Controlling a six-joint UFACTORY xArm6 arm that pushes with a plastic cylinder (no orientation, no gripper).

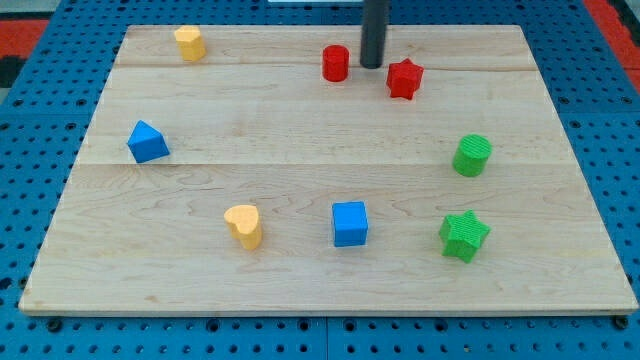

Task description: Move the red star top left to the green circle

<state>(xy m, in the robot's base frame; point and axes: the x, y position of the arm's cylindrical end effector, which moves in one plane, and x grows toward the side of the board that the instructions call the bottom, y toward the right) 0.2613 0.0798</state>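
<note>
Blue pegboard all round, with a pale wooden table [300,150] sitting on it and taking up most of the view; bit of red showing at both top corners, too cropped to say what it is. Rod cut off by the view's top, so only the lower stretch shows; nothing of the arm above it visible. No jaws on this rig at all, just my tip [373,66], so nothing apart, together or clamped on anything; holding nothing. Tip down near the view's top, sitting between the red cylinder [335,63] on its left and the red star [404,79] on its right; looks just beside both, but can't tell from this angle whether actually touching either. Red star just right of and slightly lower than the tip; well apart from the green cylinder [472,156], which sits further down towards the view's right. Green star [464,236] below that, near the view's bottom right. Blue cube [350,223] left of the green star; yellow heart-ish block [243,226] further left again. Blue triangular block [148,142] over at the view's left; another yellow block [189,43] at top left, shape hard to make out.
</note>
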